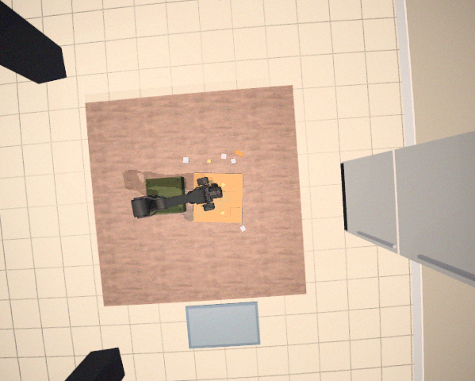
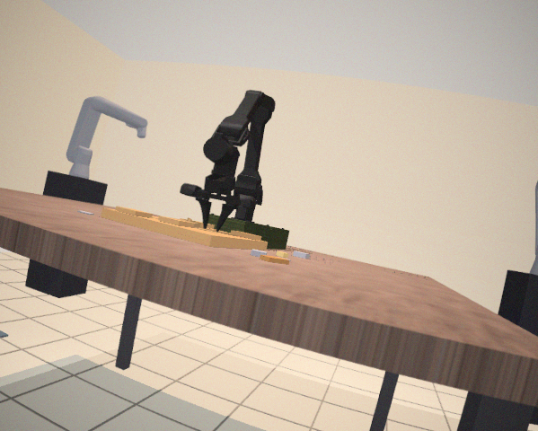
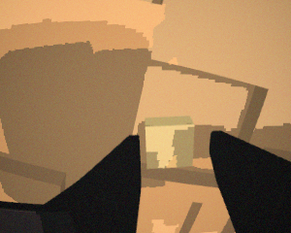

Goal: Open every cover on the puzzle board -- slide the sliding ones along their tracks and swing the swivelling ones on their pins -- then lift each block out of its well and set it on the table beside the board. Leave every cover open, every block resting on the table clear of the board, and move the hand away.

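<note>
The orange puzzle board lies on the table. My gripper is partly open over it, tips low at the board; the top view shows only its top. A pale yellow-green block sits in an outlined well, between and just ahead of the fingertips, nearer the left one; it is not gripped. Small yellow pieces show on the board. White blocks and a yellow block lie beside it. Another white block lies off its opposite side. Cover positions under the arm are hidden.
An orange piece lies on the table near the white blocks. A dark green box stands beside the board, under the arm. Raised strips and walls stand around the well.
</note>
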### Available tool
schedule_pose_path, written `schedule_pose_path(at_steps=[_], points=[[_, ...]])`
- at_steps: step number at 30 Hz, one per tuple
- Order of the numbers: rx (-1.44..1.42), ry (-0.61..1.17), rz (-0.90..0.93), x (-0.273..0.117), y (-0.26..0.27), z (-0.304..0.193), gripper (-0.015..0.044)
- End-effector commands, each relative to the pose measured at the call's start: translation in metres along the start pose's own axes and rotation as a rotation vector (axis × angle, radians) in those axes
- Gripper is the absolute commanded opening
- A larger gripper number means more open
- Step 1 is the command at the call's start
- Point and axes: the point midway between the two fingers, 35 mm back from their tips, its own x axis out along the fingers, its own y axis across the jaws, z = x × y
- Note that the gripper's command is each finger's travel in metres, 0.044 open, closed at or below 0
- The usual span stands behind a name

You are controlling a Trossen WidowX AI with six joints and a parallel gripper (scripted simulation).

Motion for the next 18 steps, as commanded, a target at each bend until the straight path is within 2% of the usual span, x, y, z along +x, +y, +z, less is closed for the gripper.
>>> schedule_pose_path(at_steps=[1,6,15,18], points=[[-0.005,0.016,-0.006,0.0080,-0.0009,-0.0023,0.0144],[-0.005,0.016,-0.006,0.0080,-0.0009,-0.0023,0.0144],[0.000,0.000,0.000,0.0000,0.0000,0.0000,0.0084],[0.000,0.000,0.000,0.0000,0.0000,0.0000,0.0080]])
